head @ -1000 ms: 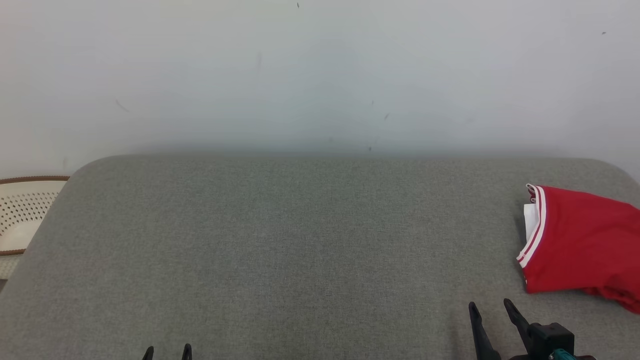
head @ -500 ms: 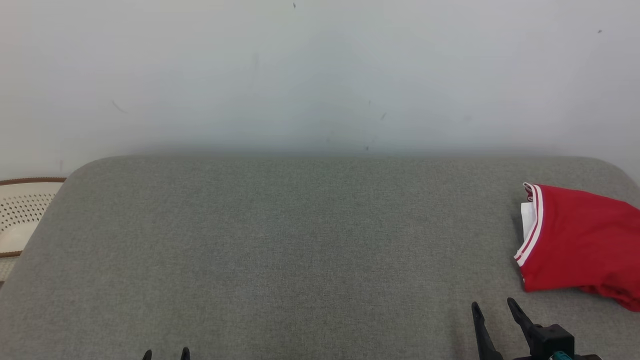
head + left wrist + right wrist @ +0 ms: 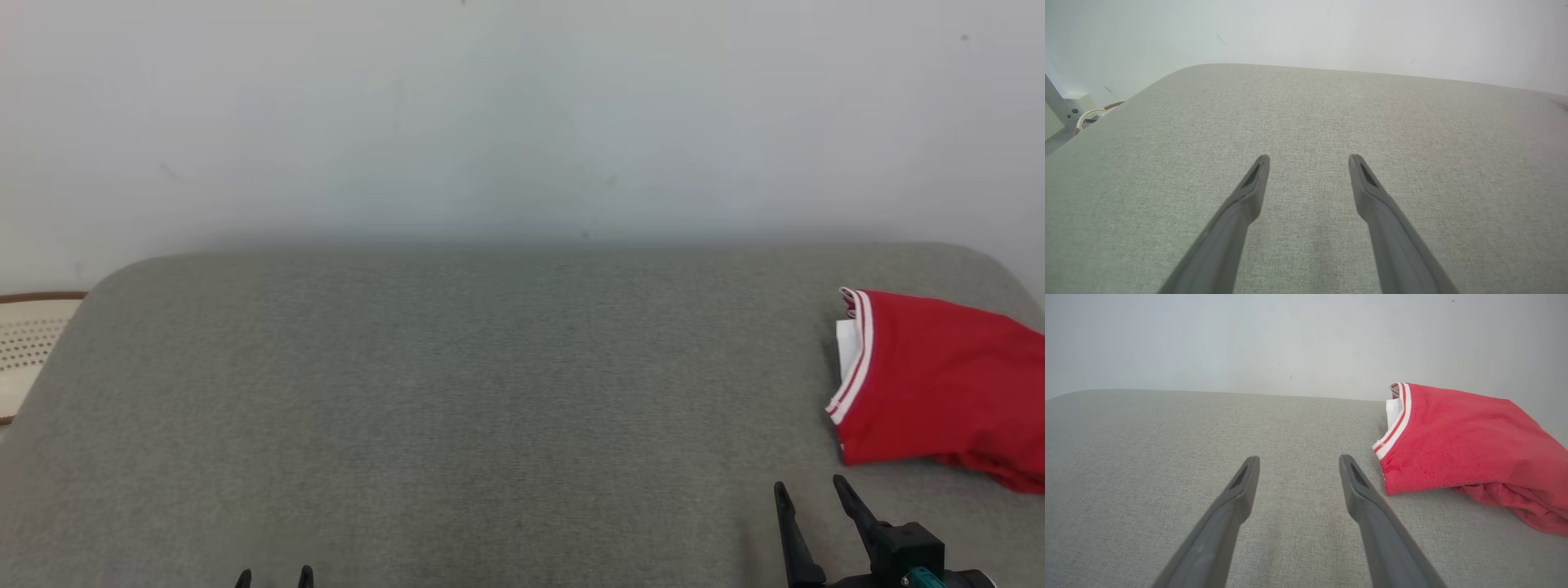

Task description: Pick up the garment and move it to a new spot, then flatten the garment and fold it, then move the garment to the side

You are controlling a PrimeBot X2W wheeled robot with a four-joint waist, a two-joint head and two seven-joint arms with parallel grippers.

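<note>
Lying folded at the tabletop's (image 3: 490, 392) right edge, the red garment (image 3: 939, 384) is untouched; the right gripper (image 3: 809, 484) and the left gripper (image 3: 273, 572) are at the near edge, fingers apart, holding nothing.

I'm looking down from the head onto the grey tabletop (image 3: 490, 392); both wrist cameras are facing low along it, the right one sharing the red garment (image 3: 1453, 441).

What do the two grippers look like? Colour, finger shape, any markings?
Left gripper and right gripper look alike. Each has two long, matte dark grey fingers, wide at the base and tapering to narrow tips, with a bulge on the inner side below each tip. In the head view the right gripper's fingers join a black blocky mount with a teal part.
</note>
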